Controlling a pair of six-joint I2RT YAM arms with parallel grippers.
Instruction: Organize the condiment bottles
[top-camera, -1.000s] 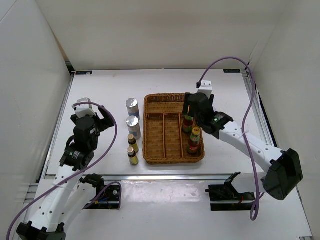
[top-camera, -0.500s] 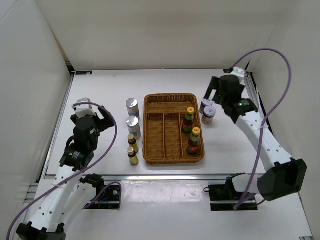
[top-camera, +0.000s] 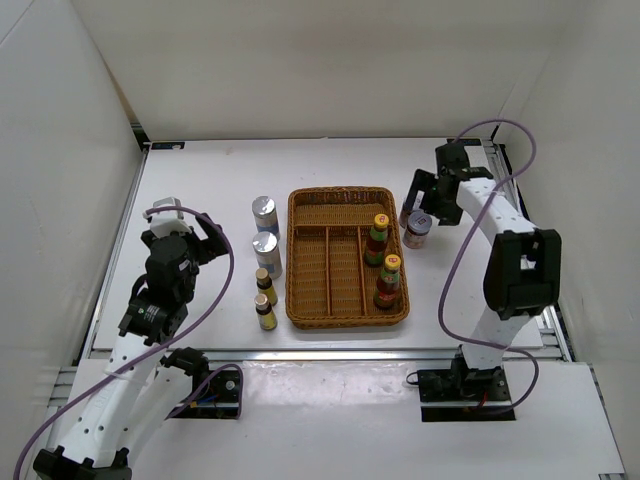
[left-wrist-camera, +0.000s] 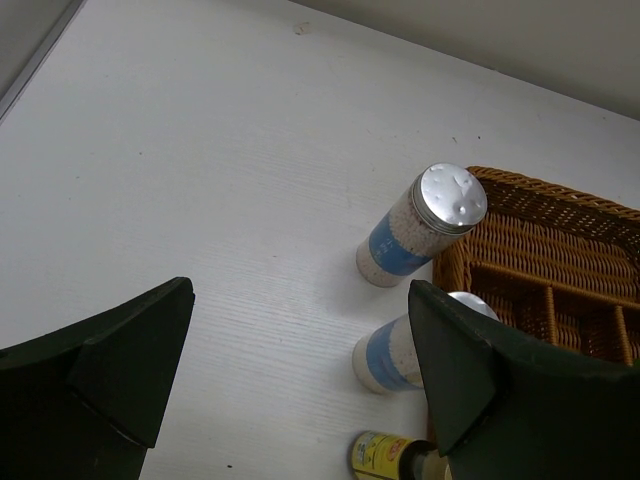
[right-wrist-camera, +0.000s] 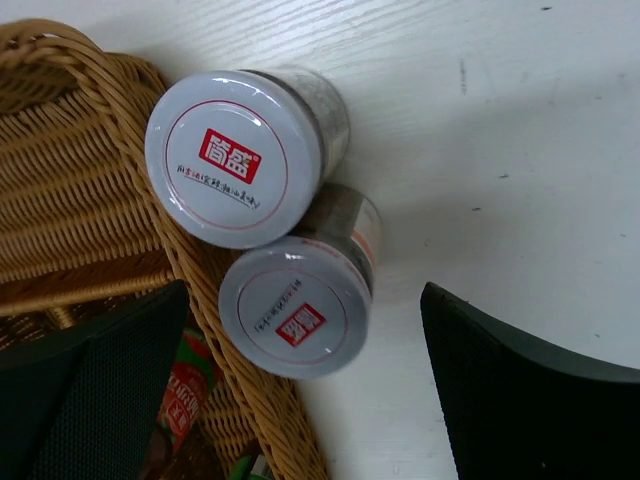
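We see sauce bottles (top-camera: 379, 236) in the tray's (top-camera: 310, 270) right slot (jars (right-wrist-camera: 245, 155) seemingly touching its rim); left gripper (left-wrist-camera: 300, 340), right gripper (right-wrist-camera: 305, 330) gape empty.

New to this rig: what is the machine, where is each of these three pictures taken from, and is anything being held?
Two robot arms stand at the near edge of a table. The overhead picture shows both: left arm, right arm. The others come from wrist cameras; the dark shapes at their bottom are jaws, open, holding nothing. A wicker tray holds two red sauce bottles. Two pale-lidded jars stand right of it, two shakers and two small dark bottles left.
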